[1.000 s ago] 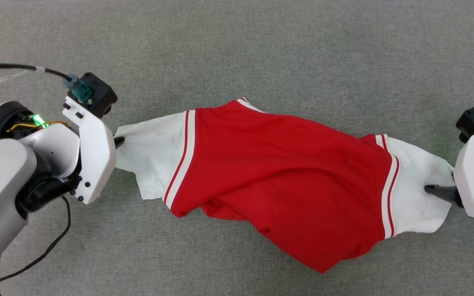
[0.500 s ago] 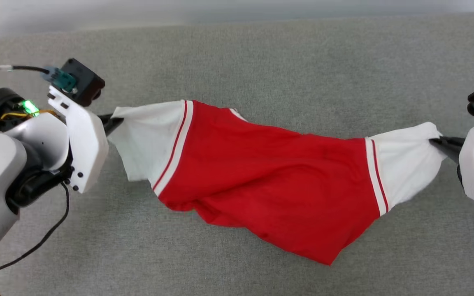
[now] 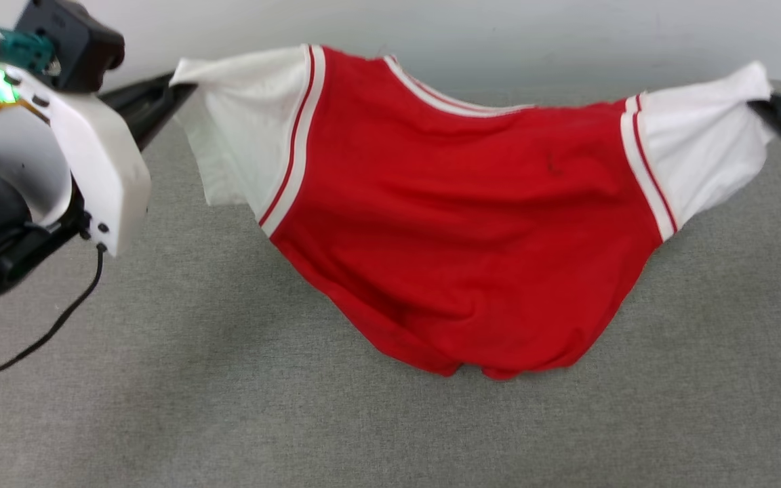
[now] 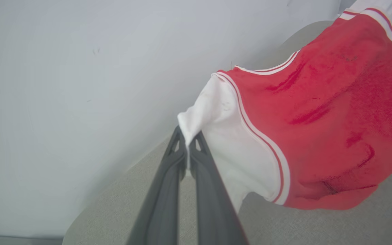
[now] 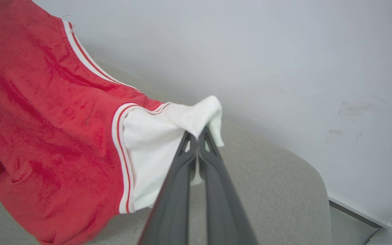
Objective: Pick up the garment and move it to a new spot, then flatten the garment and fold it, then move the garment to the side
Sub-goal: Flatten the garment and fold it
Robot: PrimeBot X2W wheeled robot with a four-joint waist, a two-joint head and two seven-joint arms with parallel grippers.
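Now: shirt (image 3: 458, 224) is off the table (image 3: 228, 420) and strung out sideways above it, held up by both sleeves.

Left gripper (image 3: 180, 85): fingers clenched on the outer corner of the white sleeve (image 3: 241, 129) on the robot's left. The left wrist view shows both dark fingers (image 4: 168, 183) pressed together, with a bunch of white cloth pinched at the tips and a thin strip of it running down between them. This grip is high above the left side of the table.

Right gripper (image 3: 760, 108): fingers clenched on the tip of the other white sleeve (image 3: 702, 135). The right wrist view shows the closed gripper (image 5: 197, 134) with the cloth gathered into a small knot at the tips. This grip is above the right side of the table, at about the same height as the left one.

Shirt body: red panel sags in a broad curve between the two grips, with striped trim at each sleeve seam and along the neckline (image 3: 445, 98). Its lowest fold (image 3: 472, 362) hangs near the middle of the table. Cannot tell whether it touches the surface.

Other: table is covered in grey fabric. A pale wall (image 3: 499, 34) stands behind its far edge. A black cable (image 3: 58, 318) droops from the left arm over the left side of the table.
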